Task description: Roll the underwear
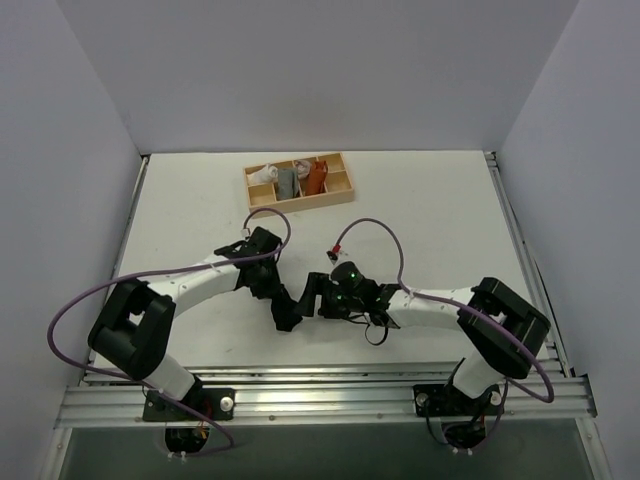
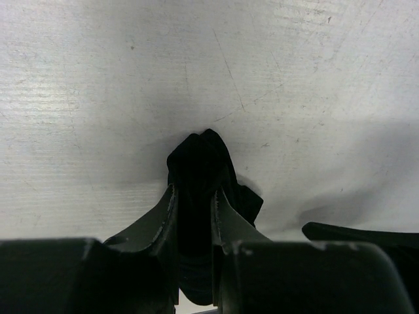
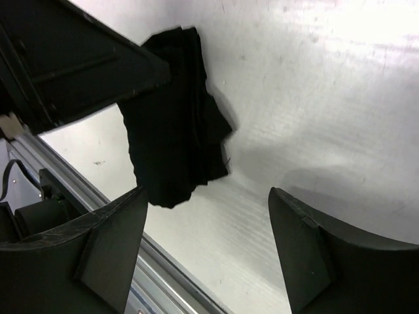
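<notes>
The underwear (image 1: 286,312) is a bunched black cloth near the table's front middle. My left gripper (image 1: 268,288) is shut on it. In the left wrist view the cloth (image 2: 198,160) is pinched between the two fingers, around my left gripper (image 2: 194,199), and sticks out beyond their tips above the white table. My right gripper (image 1: 316,296) is open and empty just right of the cloth. In the right wrist view the underwear (image 3: 173,140) hangs from the left gripper's body at upper left, and my right gripper (image 3: 206,206) has its jaws spread wide below it, apart from the cloth.
A wooden tray (image 1: 300,204) stands at the back centre, holding a white roll (image 1: 265,174), a grey roll (image 1: 288,181) and an orange-brown roll (image 1: 316,178). A metal rail (image 1: 320,385) runs along the near table edge, also in the right wrist view (image 3: 170,268). Purple cables loop over both arms.
</notes>
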Motion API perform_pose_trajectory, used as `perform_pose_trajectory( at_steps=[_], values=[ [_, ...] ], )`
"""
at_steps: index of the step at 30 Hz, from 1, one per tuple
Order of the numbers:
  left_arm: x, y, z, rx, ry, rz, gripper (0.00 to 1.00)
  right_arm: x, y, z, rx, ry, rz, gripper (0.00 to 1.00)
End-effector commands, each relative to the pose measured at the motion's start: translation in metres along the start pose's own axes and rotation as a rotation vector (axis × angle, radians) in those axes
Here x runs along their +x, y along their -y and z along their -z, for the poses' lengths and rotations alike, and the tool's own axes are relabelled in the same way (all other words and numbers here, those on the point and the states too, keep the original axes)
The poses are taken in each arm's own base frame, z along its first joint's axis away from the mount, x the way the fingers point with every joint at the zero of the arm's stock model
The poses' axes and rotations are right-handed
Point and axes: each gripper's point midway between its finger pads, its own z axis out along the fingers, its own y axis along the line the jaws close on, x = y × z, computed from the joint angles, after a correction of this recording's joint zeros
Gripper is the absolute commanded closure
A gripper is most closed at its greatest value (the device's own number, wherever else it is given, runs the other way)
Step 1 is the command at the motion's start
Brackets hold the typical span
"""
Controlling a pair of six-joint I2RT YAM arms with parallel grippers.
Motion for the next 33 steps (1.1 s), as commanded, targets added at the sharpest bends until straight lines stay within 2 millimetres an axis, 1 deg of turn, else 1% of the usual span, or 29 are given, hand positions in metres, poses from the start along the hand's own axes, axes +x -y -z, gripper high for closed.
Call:
perform_pose_trajectory(
  at_steps=[1,2,3,4,8,10,11,12,15,18,19,20,21,22,23,24,25,27,28,30,31,32,33],
  values=[
    [0.011,-0.029,-0.007,-0.147,-0.025,-0.044,0.88,-0.012,-0.015,-0.002,-0.073,-0.02,0.072,0.29],
    [0.011,-0.03,-0.007,-0.154,-0.027,-0.046,0.88,-0.019,-0.019,-0.004,-0.089,-0.016,0.076,0.28],
    [0.011,-0.027,-0.006,-0.16,-0.023,-0.048,0.89,-0.02,-0.021,-0.014,-0.112,-0.037,0.091,0.27],
    [0.012,-0.028,-0.007,-0.162,-0.025,-0.048,0.89,-0.018,-0.022,-0.014,-0.121,-0.047,0.091,0.27],
    [0.011,-0.026,-0.006,-0.166,-0.027,-0.039,0.88,-0.02,-0.03,-0.029,-0.171,-0.073,0.121,0.27],
    [0.012,-0.026,-0.007,-0.171,-0.03,-0.038,0.89,-0.017,-0.028,-0.04,-0.175,-0.095,0.128,0.27],
    [0.012,-0.026,-0.007,-0.172,-0.031,-0.037,0.89,-0.012,-0.022,-0.046,-0.159,-0.116,0.128,0.27],
    [0.012,-0.026,-0.007,-0.174,-0.033,-0.034,0.89,-0.014,-0.023,-0.05,-0.157,-0.117,0.141,0.27],
    [0.013,-0.027,-0.008,-0.178,-0.037,-0.027,0.89,-0.008,-0.011,-0.057,-0.121,-0.134,0.144,0.32],
    [0.013,-0.026,-0.008,-0.183,-0.041,-0.025,0.89,0.001,-0.003,-0.056,-0.107,-0.153,0.143,0.44],
    [0.012,-0.025,-0.007,-0.186,-0.041,-0.02,0.88,0.009,0.003,-0.054,-0.092,-0.166,0.143,0.52],
    [0.012,-0.025,-0.006,-0.187,-0.042,-0.016,0.87,0.012,0.005,-0.051,-0.086,-0.168,0.145,0.56],
    [0.011,-0.024,-0.005,-0.188,-0.043,-0.009,0.86,0.015,0.008,-0.05,-0.074,-0.169,0.15,0.6],
    [0.011,-0.023,-0.003,-0.187,-0.05,0.011,0.82,0.019,0.012,-0.048,-0.065,-0.175,0.156,0.65],
    [0.012,-0.021,-0.002,-0.179,-0.055,0.022,0.81,0.029,0.017,-0.046,-0.054,-0.192,0.162,0.68],
    [0.012,-0.02,-0.002,-0.173,-0.061,0.048,0.79,0.033,0.021,-0.045,-0.042,-0.197,0.168,0.71],
    [0.012,-0.018,-0.001,-0.161,-0.068,0.063,0.78,0.037,0.025,-0.046,-0.032,-0.205,0.17,0.76],
    [0.016,-0.013,0.0,-0.135,-0.09,0.096,0.75,0.047,0.034,-0.046,-0.007,-0.223,0.171,0.81],
    [0.015,-0.01,0.001,-0.119,-0.088,0.105,0.74,0.048,0.036,-0.046,-0.007,-0.221,0.168,0.88],
    [0.017,-0.008,0.004,-0.097,-0.107,0.125,0.7,0.052,0.041,-0.045,0.001,-0.225,0.149,0.96],
    [0.013,-0.006,0.007,-0.075,-0.101,0.141,0.68,0.052,0.041,-0.045,-0.001,-0.22,0.145,1.0],
    [0.011,-0.006,0.009,-0.067,-0.1,0.149,0.64,0.053,0.042,-0.044,0.001,-0.219,0.136,1.0],
    [0.01,-0.001,0.016,-0.027,-0.111,0.159,0.57,0.056,0.045,-0.043,0.006,-0.223,0.13,1.0]
  ],
)
